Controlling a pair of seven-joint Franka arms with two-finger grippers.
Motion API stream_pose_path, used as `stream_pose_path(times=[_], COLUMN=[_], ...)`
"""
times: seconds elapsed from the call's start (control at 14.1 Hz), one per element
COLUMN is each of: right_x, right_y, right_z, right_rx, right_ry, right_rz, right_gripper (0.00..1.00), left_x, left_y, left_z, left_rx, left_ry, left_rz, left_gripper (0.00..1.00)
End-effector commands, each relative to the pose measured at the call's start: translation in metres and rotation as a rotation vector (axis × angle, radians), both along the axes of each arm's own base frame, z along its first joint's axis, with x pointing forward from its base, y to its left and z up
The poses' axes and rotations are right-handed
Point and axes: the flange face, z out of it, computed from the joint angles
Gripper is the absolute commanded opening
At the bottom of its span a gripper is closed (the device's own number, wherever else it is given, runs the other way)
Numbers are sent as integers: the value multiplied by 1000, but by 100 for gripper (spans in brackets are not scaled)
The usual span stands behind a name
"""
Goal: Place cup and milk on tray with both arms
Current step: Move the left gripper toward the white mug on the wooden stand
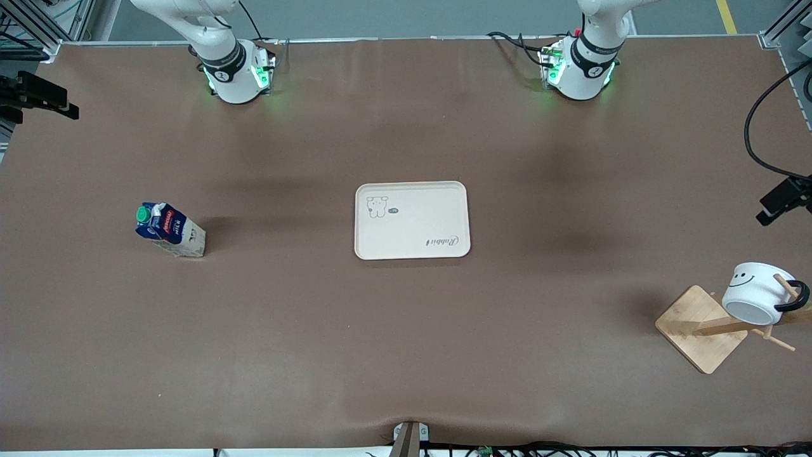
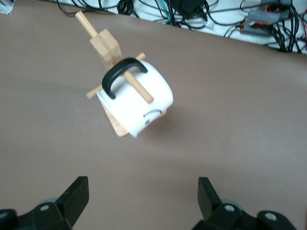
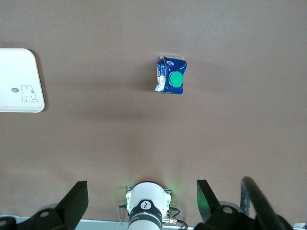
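The small gable-top milk carton [image 1: 170, 230] with dark blue top and green cap stands toward the right arm's end of the brown table [image 1: 406, 355], loads of bare room around it. The flat cream tray [image 1: 412, 220] reading "Rabbit" sits mid-table with nothing on it, and the white smiley mug [image 1: 758, 293] hangs on a wooden peg rack [image 1: 701, 329] near the corner at the left arm's end. The right gripper [image 3: 139, 203] is over the carton and the left gripper [image 2: 141, 201] over the mug, both with jaws spread wide, gripping nothing.

Robotics lab: bench-mounted arms [image 1: 222, 63], cables [image 1: 761, 146]

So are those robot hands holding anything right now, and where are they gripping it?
Nothing is held. The left gripper is open above the cup hanging on its rack; the right gripper is open high over the milk.
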Motion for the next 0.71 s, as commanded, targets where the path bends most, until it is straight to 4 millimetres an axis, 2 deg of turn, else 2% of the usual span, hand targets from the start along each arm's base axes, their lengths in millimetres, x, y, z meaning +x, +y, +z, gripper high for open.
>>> stream_pose_path(times=[0.0, 0.21, 0.64], right_x=[-3, -3, -3], right_y=[-3, -3, -3], right_z=[1, 2, 2], right_rx=[20, 20, 20], right_ry=[3, 1, 0], right_rz=[-12, -10, -12], right_gripper=[100, 100, 100], left_x=[3, 13, 27], left_y=[2, 6, 17], left_z=[-32, -61, -97], left_rx=[7, 29, 72], left_ry=[-83, -124, -146], left_rz=[-7, -37, -121], left_gripper=[100, 100, 100])
